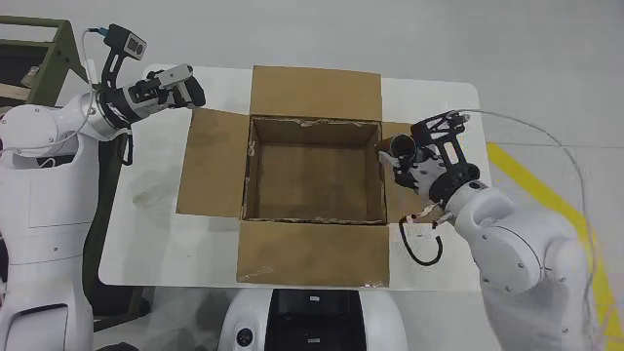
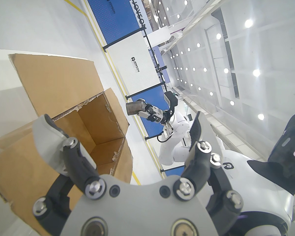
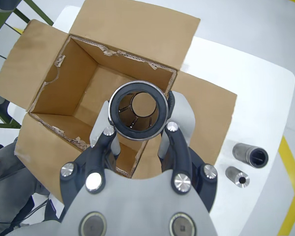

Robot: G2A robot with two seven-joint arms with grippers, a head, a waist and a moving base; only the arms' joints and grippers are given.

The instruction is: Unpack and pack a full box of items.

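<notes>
**Item:** metal sleeve (image 3: 138,111), hollow, with a dark ring at its upper end. It is clamped between the two pads of the right gripper (image 1: 403,148) and held upright. It sits at centre frame in the right wrist view, over the near corner of the box (image 1: 312,180).

**Box:** cardboard, four flaps folded out, floor bare. It stands mid-frame in the top view on the white table (image 1: 146,234).

**Loose stock:** a larger cylinder (image 3: 250,154) and a smaller cylinder (image 3: 237,177) stand on end at lower right of the right wrist view, just beside each other.

**Left gripper** (image 1: 191,89): fingers spread wide and holding nothing. It is at upper left of the top view, off the box's left flap.

**Step, as judged:** the sleeve is crossing the box's right wall. With the box bare and two parts out, either direction is plausible.

**Handling advice:**
- Smooth steel is likely heavy and slippery, so maintain a firm clamp and a vertical axis.
- Clear the torn wall edge and the flap before any sideways travel.
- Lower the sleeve gently, away from the cylinders, which could topple.

**Not legible:**
- The sleeve's lower end is hidden behind its own rim.
- How far the pads reach down its sides cannot be seen.
- Fine rows inside the bore are too small to identify.
- The box corner directly beneath the gripper is hidden.
</notes>
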